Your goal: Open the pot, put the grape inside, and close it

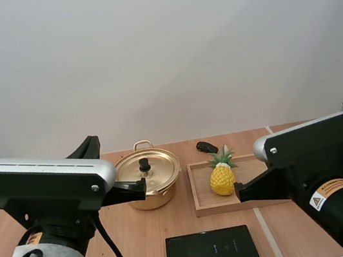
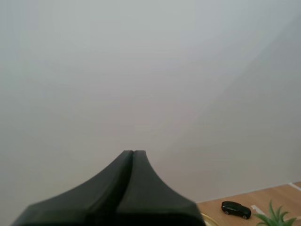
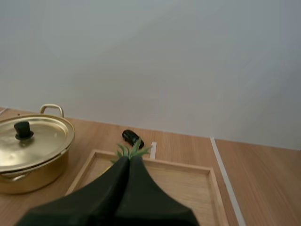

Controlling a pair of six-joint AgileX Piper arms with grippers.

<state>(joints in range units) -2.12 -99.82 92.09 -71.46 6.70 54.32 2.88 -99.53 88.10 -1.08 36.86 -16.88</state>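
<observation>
Both left fingers [image 2: 113, 193] and right fingers [image 3: 113, 197] are clenched empty, the lidded pot [image 1: 148, 201] beyond their tips.

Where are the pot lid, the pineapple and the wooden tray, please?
pot lid [image 1: 144, 165]: high view, on its black knob.
pineapple [image 1: 222, 181]: high view, on its yellow body.
wooden tray [image 1: 201, 182]: high view, bare floor left of the pineapple.

It looks like a robotics lab test bench. A wooden table [image 1: 143, 237] stands against a plain white wall [image 1: 159, 52], marked with white tape lines [image 1: 267, 231] and set with staged props: a gold pot [image 1: 148, 178], a toy pineapple [image 1: 222, 176] on a wooden tray [image 1: 197, 189], and a toy car [image 1: 206, 146] farther back.
</observation>
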